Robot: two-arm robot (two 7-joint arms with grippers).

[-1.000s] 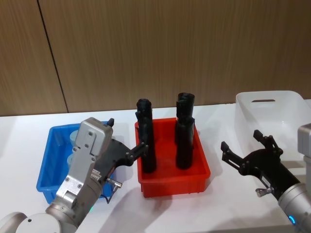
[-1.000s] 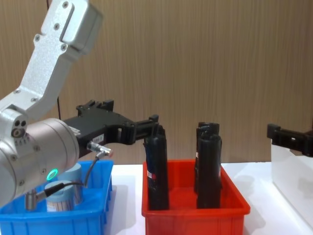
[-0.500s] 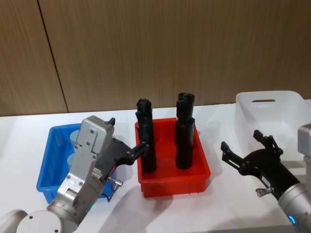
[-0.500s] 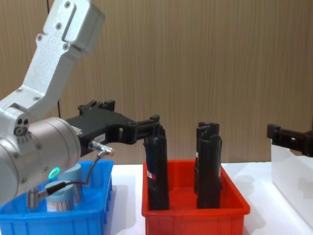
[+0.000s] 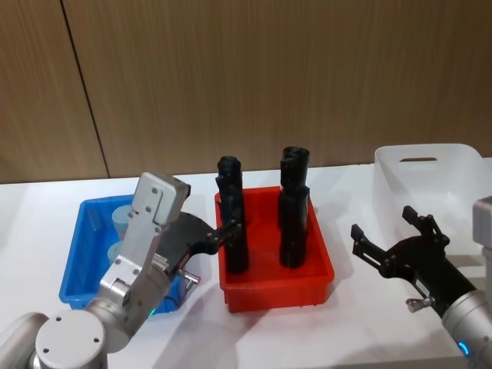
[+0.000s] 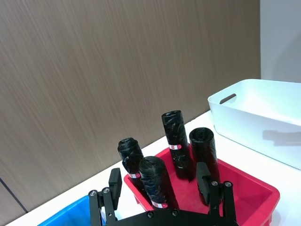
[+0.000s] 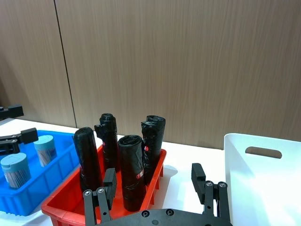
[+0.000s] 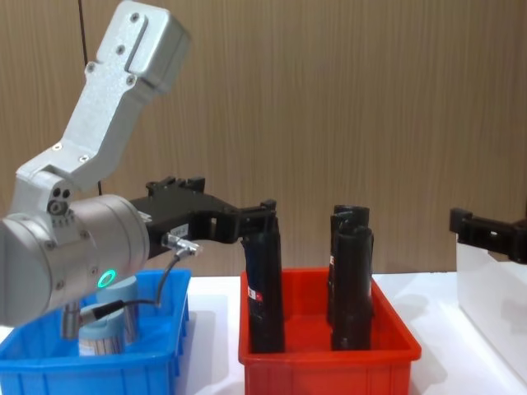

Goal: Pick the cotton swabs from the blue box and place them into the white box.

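Observation:
Two cotton swabs tubs (image 5: 125, 219) with pale blue lids stand in the blue box (image 5: 83, 231) at the left; they also show in the right wrist view (image 7: 45, 148). My left gripper (image 5: 211, 231) hovers open and empty between the blue box and the red bin, its fingertips beside a black roll (image 8: 263, 280). In the left wrist view its fingers (image 6: 114, 183) stand wide apart. The white box (image 5: 438, 181) sits at the far right. My right gripper (image 5: 382, 227) hangs open and empty between the red bin and the white box.
A red bin (image 5: 307, 280) holding several upright black rolls (image 5: 292, 223) stands between the blue box and the white box. A wooden wall runs behind the white table (image 5: 354, 323).
My left arm has shifted a little toward the red bin, its gripper still open. The right arm has not moved.

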